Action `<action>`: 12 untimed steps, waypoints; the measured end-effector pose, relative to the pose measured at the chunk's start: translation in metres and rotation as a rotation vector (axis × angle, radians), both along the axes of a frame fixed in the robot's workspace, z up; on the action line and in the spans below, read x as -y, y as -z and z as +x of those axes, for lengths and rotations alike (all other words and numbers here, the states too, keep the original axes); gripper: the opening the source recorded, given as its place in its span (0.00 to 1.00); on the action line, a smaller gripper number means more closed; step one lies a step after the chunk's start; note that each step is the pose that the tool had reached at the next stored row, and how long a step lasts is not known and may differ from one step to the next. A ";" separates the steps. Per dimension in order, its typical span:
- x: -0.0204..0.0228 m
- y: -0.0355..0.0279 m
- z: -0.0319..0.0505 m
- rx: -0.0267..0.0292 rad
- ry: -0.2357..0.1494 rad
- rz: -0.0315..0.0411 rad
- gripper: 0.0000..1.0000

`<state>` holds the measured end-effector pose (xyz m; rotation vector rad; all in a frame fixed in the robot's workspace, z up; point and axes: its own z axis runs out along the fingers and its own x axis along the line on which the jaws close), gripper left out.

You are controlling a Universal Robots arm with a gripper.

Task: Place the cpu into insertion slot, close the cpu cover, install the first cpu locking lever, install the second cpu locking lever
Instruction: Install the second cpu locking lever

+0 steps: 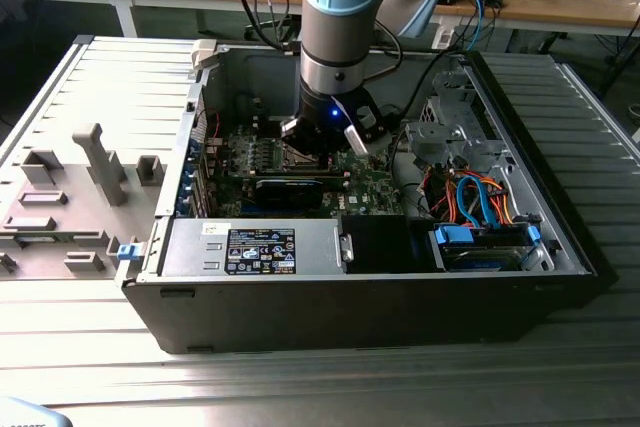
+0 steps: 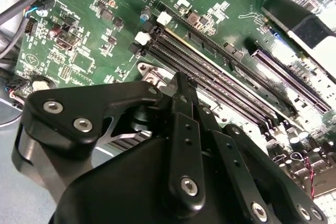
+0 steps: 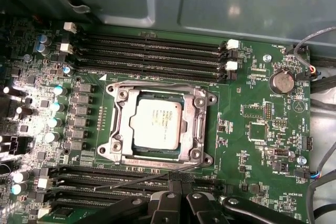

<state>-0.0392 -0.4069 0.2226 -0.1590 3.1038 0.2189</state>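
While seated flat in its socket, small square silver-grey cpu (image 3: 156,123), framed by closed silvery metal cpu cover (image 3: 200,121). Black gripper (image 3: 178,199) at six o'clock of the socket, fingers seemingly narrow, pinching nothing, beside a thin wire lever (image 3: 152,177).

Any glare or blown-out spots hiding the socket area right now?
First wrist view: cpu and cpu cover evenly lit and readable; glare blows out the capacitors beside them. Second wrist view: bright reflection on the black card; gripper dark.
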 end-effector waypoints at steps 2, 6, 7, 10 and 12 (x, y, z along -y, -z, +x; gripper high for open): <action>0.0012 0.0000 0.0000 0.0001 0.000 0.0018 0.11; 0.0013 0.0000 -0.0003 0.0000 0.000 0.0578 0.11; 0.0016 0.0000 -0.0006 0.0000 0.000 0.0675 0.11; 0.0056 0.0000 -0.0022 0.0001 0.000 0.0769 0.11; 0.0098 0.0000 -0.0046 0.0002 0.000 0.0782 0.11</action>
